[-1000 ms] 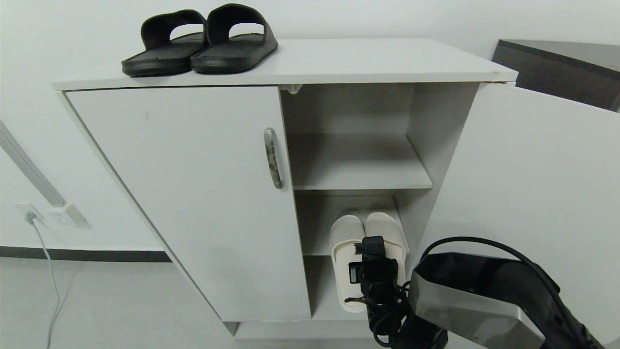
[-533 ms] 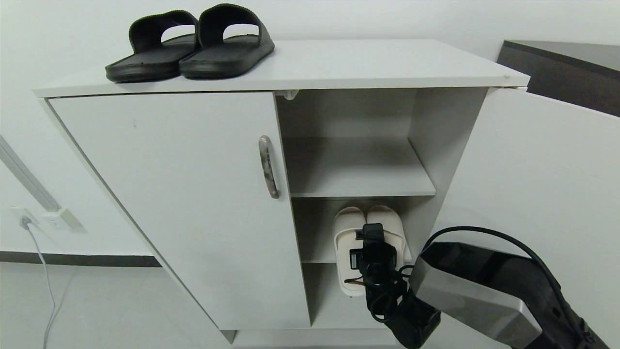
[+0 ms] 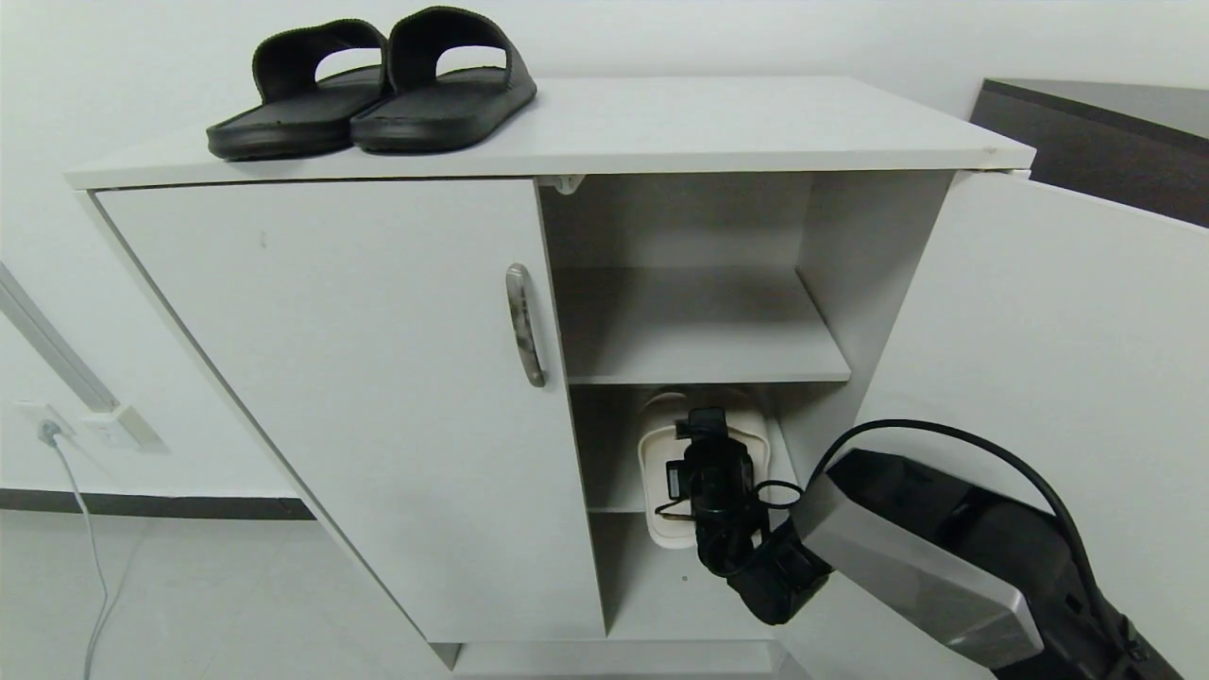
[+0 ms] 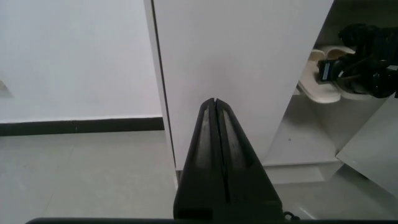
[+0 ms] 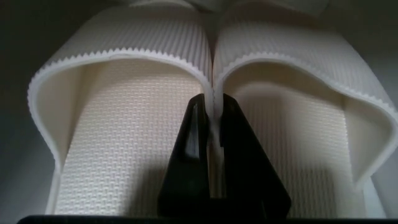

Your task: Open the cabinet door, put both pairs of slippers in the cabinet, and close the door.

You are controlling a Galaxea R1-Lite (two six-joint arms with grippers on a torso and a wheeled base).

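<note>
A pair of black slippers (image 3: 373,85) stands on the left of the white cabinet's top (image 3: 718,118). The right door (image 3: 1039,331) is swung open; the left door (image 3: 331,378) with its metal handle (image 3: 524,326) is closed. My right gripper (image 3: 701,427) is inside the lower compartment, shut on the white slippers (image 3: 659,477), heels sticking out over the shelf edge. In the right wrist view the fingers (image 5: 213,118) pinch the adjoining inner edges of the white slippers (image 5: 124,137). My left gripper (image 4: 214,102) is shut and empty, low in front of the closed left door.
The upper shelf (image 3: 699,331) holds nothing. A wall socket with a cable (image 3: 42,430) sits low at the left. Dark furniture (image 3: 1115,132) stands behind the open door. Light floor (image 4: 81,174) lies before the cabinet.
The head camera shifted a little early on. My right gripper has moved the white slippers deeper into the lower compartment.
</note>
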